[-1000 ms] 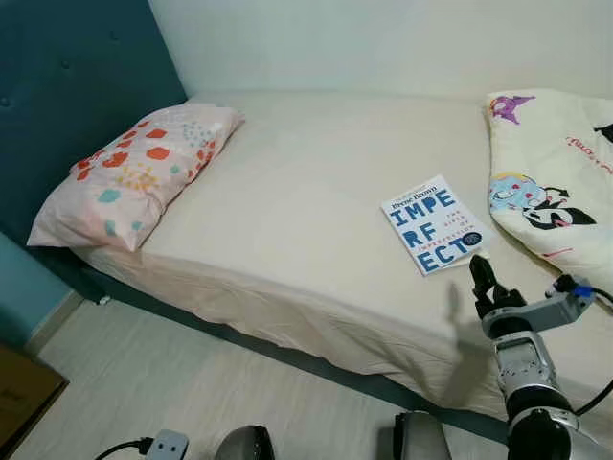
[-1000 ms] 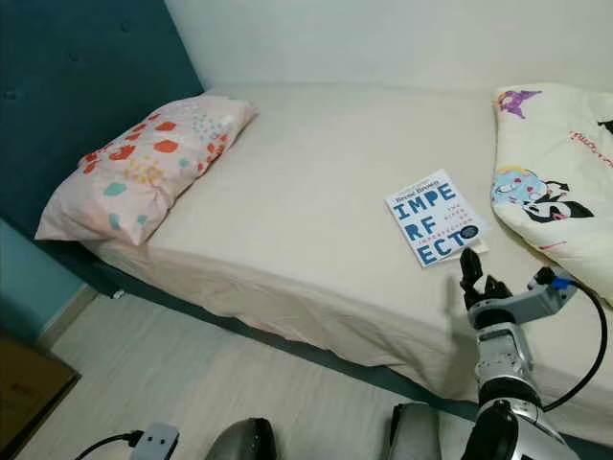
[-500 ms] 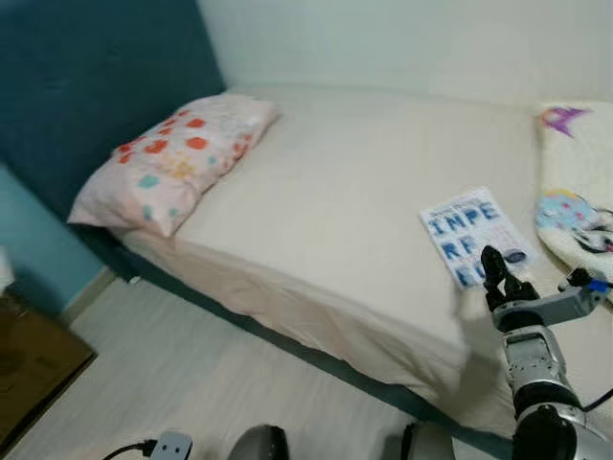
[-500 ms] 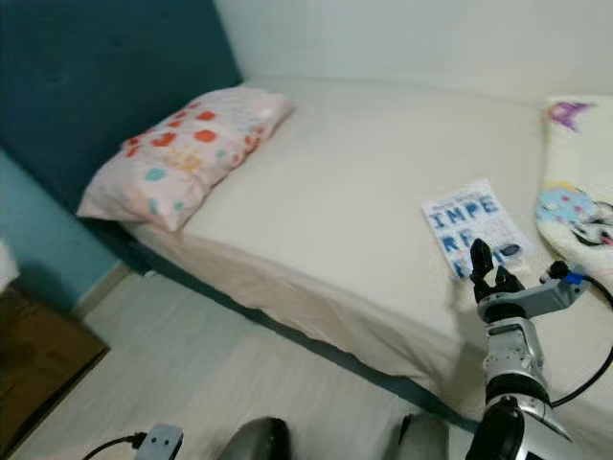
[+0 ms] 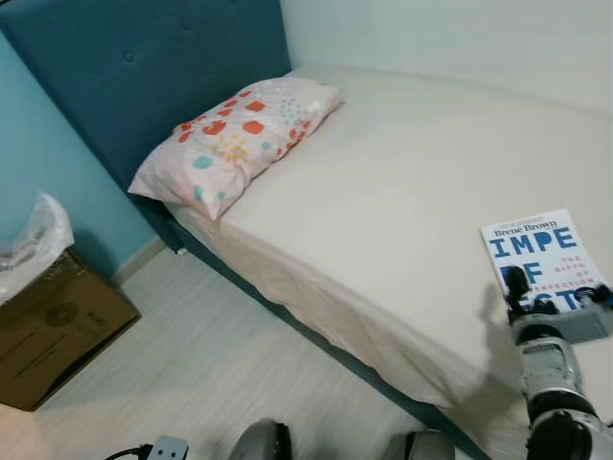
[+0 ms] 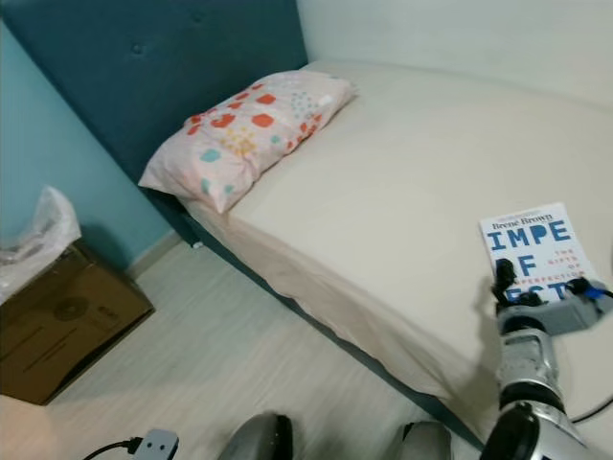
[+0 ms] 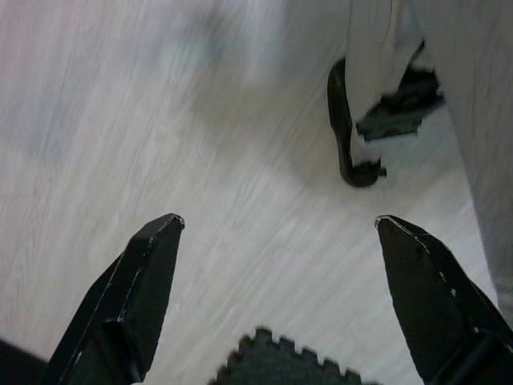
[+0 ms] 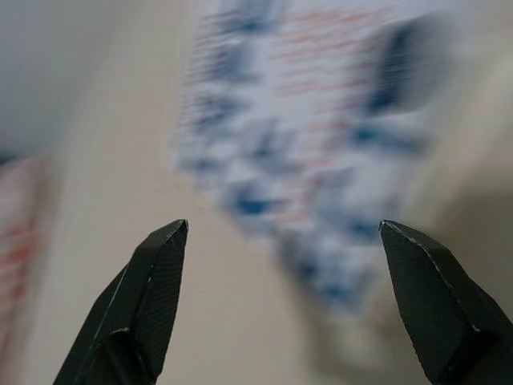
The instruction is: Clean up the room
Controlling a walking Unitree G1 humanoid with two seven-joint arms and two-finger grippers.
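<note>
right gripper (image 5: 518,285), fingers spread, poised at the book (image 5: 543,257) on the bed (image 5: 402,192), risks sliding it; left gripper (image 7: 276,233) idle, fingers apart.

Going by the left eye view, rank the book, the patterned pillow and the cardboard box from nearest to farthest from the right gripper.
1. White paperback book with blue lettering: on the bed, just beyond the right gripper.
2. Pink pillow with red and teal spots: across the mattress, against the teal headboard.
3. Brown cardboard box: on the floor at the far left, beside the bed.
</note>
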